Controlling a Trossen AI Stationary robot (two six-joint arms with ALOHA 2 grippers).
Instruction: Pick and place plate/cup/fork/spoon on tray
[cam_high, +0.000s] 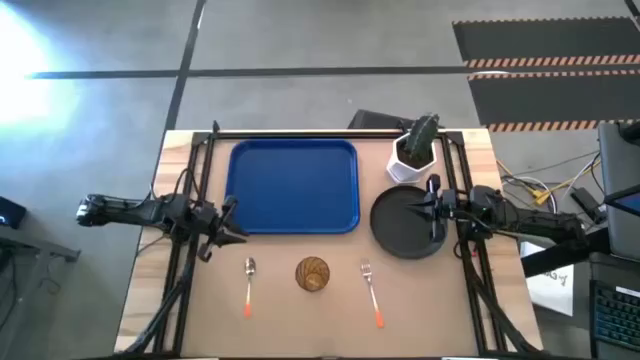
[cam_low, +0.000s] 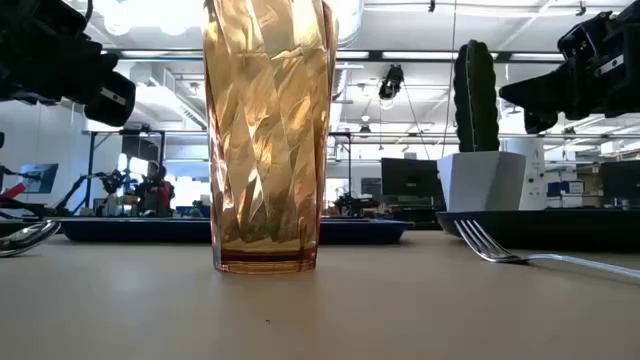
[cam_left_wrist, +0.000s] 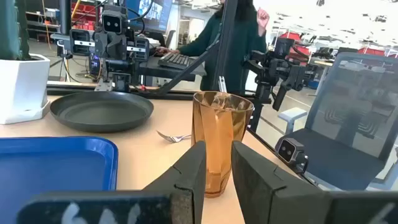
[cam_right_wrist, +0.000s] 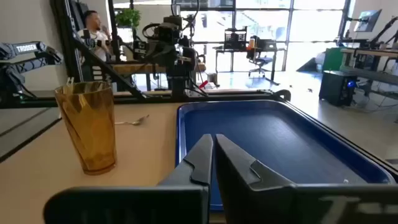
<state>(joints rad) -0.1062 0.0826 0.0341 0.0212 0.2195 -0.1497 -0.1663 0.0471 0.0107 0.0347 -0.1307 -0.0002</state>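
The table (cam_high: 420, 300) carries everything, and nothing has yet been moved to its goal. The tray (cam_high: 293, 186) lies flat at the far middle with nothing in it, its open floor free to take all four pieces. The plate (cam_high: 400, 225) sits on the table just right of the tray, bare of contents, with a white cactus pot (cam_high: 413, 160) just behind it. The right pincer (cam_high: 432, 208) hovers over the plate's right side with its fingers closed together and nothing between them; by my reading it is lined up to take the plate's rim first, since the biggest piece is easiest to seat while the tray is bare. The left pincer (cam_high: 228, 222) hangs off the tray's near left corner, fingers only slightly parted and holding nothing, pointing across towards the cup (cam_high: 312, 273). The cup stands upright, with nothing inside, at the near middle of the table. The fork (cam_high: 372, 290) lies to its right and the spoon (cam_high: 249, 283) to its left, both tips pointing towards the tray, handles towards the near edge, well apart from each other so either can be taken alone.
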